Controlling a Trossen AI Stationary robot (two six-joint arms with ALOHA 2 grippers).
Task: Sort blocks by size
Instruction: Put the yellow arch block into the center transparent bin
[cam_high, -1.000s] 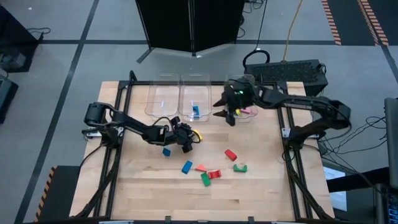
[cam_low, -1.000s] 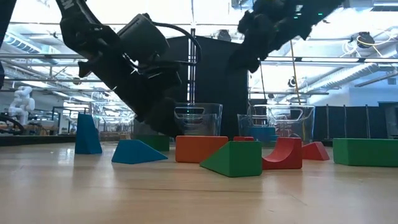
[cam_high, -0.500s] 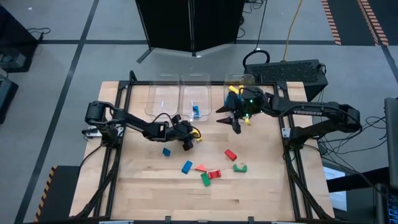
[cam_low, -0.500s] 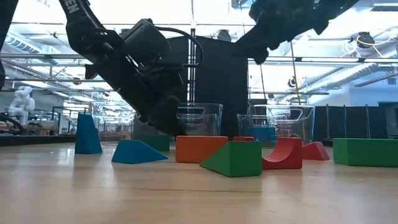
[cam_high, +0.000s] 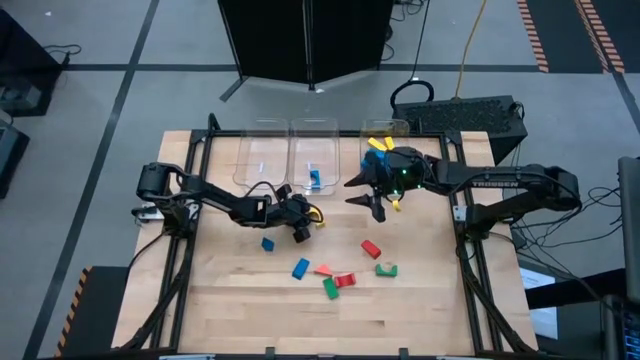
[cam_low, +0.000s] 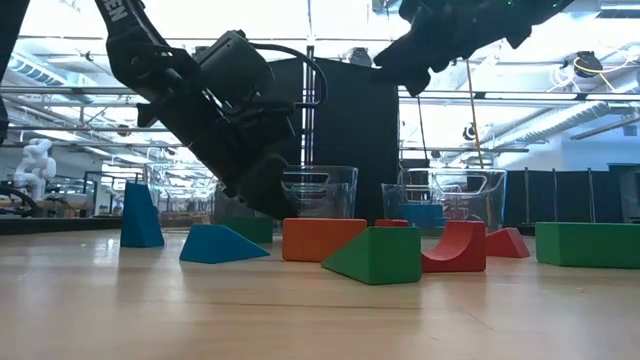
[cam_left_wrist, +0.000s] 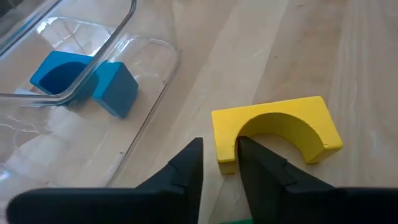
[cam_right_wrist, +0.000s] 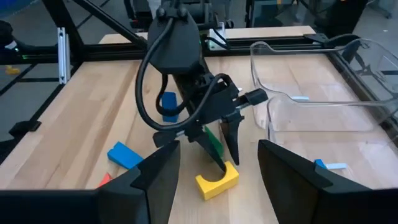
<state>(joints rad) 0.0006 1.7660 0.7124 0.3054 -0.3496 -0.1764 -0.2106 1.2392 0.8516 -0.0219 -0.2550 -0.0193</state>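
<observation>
two left fingers (cam_left_wrist: 186, 171) straddle yellow arch's (cam_left_wrist: 277, 134) end beside bin (cam_left_wrist: 149, 81).

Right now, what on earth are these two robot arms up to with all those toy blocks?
They are sorting blocks into clear bins at the table's far edge. The left gripper is low on the table, its fingers straddling one leg of a yellow arch block, not clearly gripping it. The right gripper hangs open and empty near the right-hand bin. Red, green and blue blocks lie loose on the wood.
</observation>
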